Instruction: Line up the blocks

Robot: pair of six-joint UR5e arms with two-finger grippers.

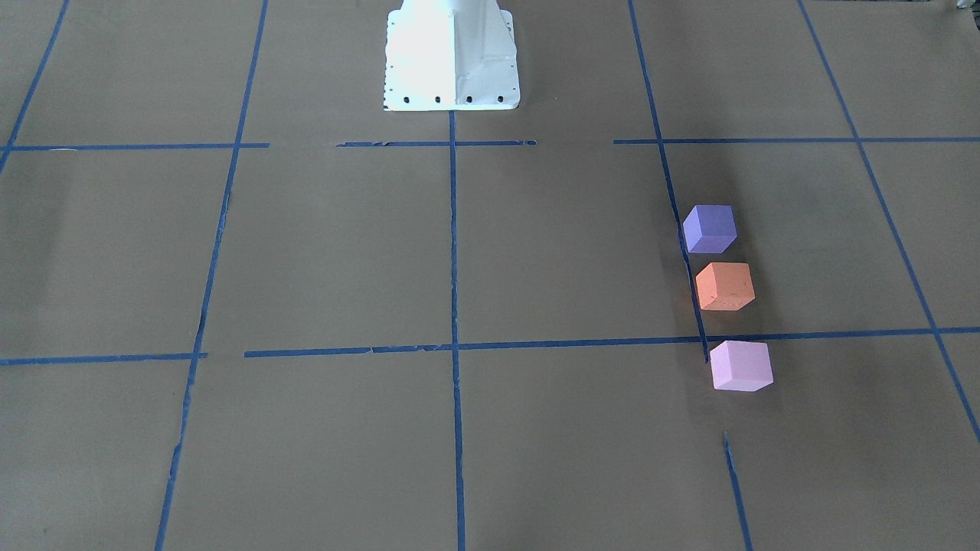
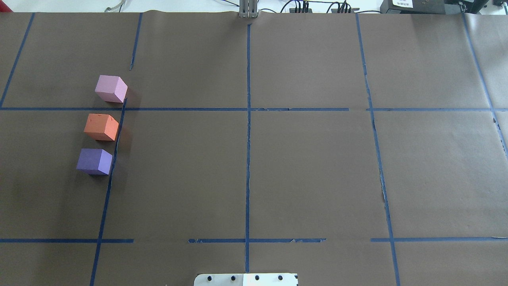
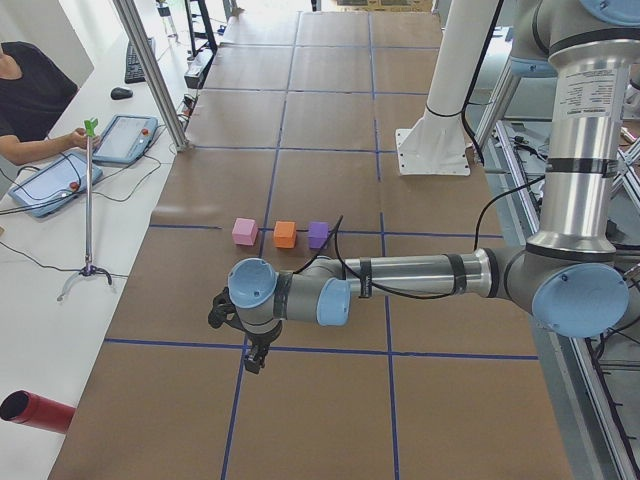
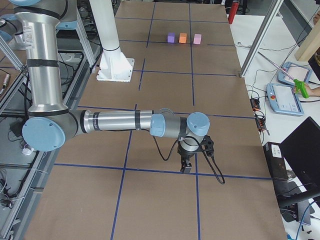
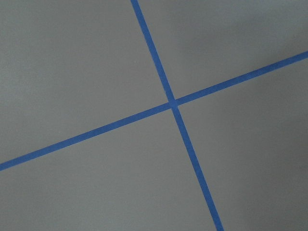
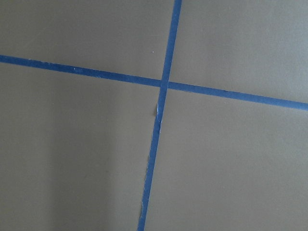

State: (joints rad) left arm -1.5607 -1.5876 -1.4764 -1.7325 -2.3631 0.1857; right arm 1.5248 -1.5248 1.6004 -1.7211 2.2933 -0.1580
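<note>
Three blocks stand in a line on the brown paper, apart from each other: the purple block [image 2: 94, 161] nearest the robot, the orange block [image 2: 101, 126] in the middle, the pink-lilac block [image 2: 111, 88] farthest. In the front-facing view they are purple [image 1: 710, 228], orange [image 1: 724, 286], pink-lilac [image 1: 740, 366]. My left gripper [image 3: 250, 355] shows only in the exterior left view, well away from the blocks. My right gripper [image 4: 186, 167] shows only in the exterior right view, at the table's far end from the blocks. I cannot tell whether either is open or shut. Both wrist views show only tape lines.
Blue tape lines [image 2: 248, 139] divide the brown paper into a grid. The white robot base [image 1: 452, 57] stands at the middle of the robot's edge. An operator [image 3: 30, 95] with tablets sits beside the table. A red cylinder [image 3: 35, 412] lies off the table edge.
</note>
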